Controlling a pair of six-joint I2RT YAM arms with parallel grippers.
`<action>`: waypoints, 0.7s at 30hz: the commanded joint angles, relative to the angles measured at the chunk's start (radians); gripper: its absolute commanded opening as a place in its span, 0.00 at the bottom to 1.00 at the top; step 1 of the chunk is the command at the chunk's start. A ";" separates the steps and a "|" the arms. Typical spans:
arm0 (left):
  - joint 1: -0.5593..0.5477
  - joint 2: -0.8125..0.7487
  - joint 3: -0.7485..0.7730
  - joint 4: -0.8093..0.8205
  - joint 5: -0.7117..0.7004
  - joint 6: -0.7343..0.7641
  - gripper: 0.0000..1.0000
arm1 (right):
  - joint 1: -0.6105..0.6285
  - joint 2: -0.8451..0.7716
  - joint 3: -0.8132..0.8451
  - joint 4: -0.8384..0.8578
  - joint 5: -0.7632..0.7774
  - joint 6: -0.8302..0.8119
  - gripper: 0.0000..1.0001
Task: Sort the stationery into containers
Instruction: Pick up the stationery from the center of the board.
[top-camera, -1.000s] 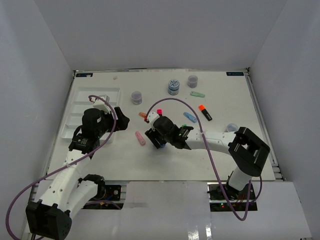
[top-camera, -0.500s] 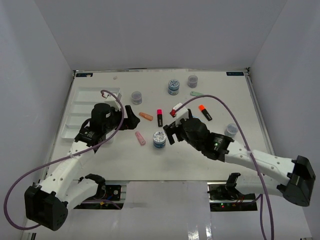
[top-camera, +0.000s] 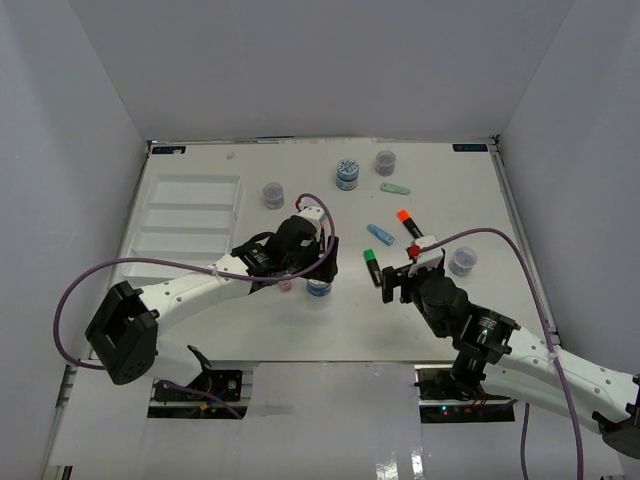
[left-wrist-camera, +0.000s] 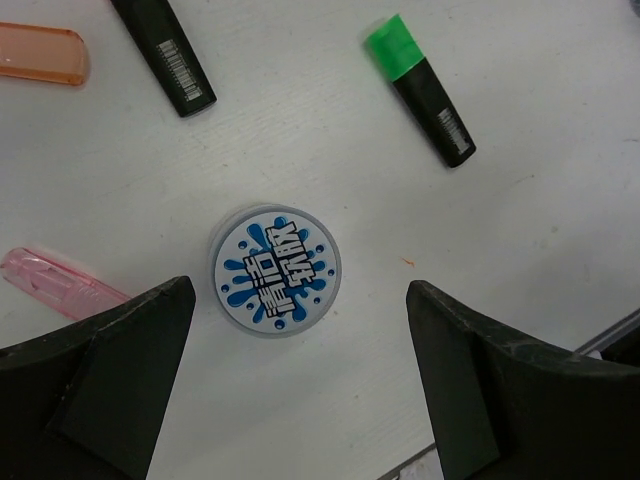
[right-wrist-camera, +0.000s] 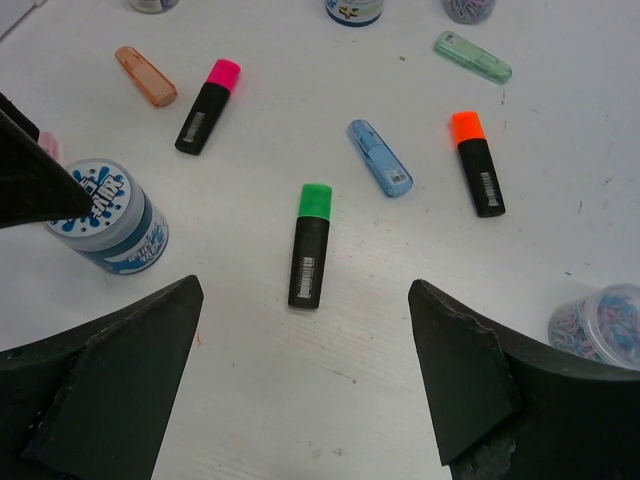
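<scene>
Since a second earlier the arms had swapped ground. The left arm had left the tray (top-camera: 185, 214) and reached across to mid-counter (top-camera: 300, 335), and the right arm had pulled back from the blue jar (left-wrist-camera: 276, 270) up and to the right.

The left hand (left-wrist-camera: 300, 300) hung straight over that jar, fingers (left-wrist-camera: 100, 385) spread wide on either side and touching nothing. That centring suggested it was lined up to drop and close on the jar. The jar stood upright, lid up, on the tray's side of the clutter, which would make the left arm the natural carrier. A pink marker (left-wrist-camera: 60, 285) lay just beside the jar and would crowd one finger on the way down.

The right hand (right-wrist-camera: 305, 290) was also open and held nothing. It sat above the green highlighter (right-wrist-camera: 310, 245), which lay flat and apart from its neighbours. How high the hand stood over it was hard to judge from the wrist view. Backing off had probably cleared room for the left arm.

The other pieces lay loose on the counter: the pink highlighter (right-wrist-camera: 207, 105) and orange marker (right-wrist-camera: 146, 76) beyond the jar, the blue marker (right-wrist-camera: 380, 157), orange highlighter (right-wrist-camera: 477, 163) and green marker (right-wrist-camera: 473, 57) further right. The tray, well apart at the far left, showed nothing in its compartments.
</scene>
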 joint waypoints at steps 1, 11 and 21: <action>-0.054 0.044 0.053 -0.025 -0.148 -0.035 0.98 | -0.003 -0.074 -0.031 0.020 0.066 0.061 0.90; -0.112 0.196 0.084 -0.032 -0.233 -0.066 0.98 | -0.003 -0.130 -0.074 0.017 0.082 0.057 0.90; -0.115 0.221 0.093 -0.049 -0.296 -0.098 0.65 | -0.003 -0.102 -0.080 0.017 0.082 0.053 0.90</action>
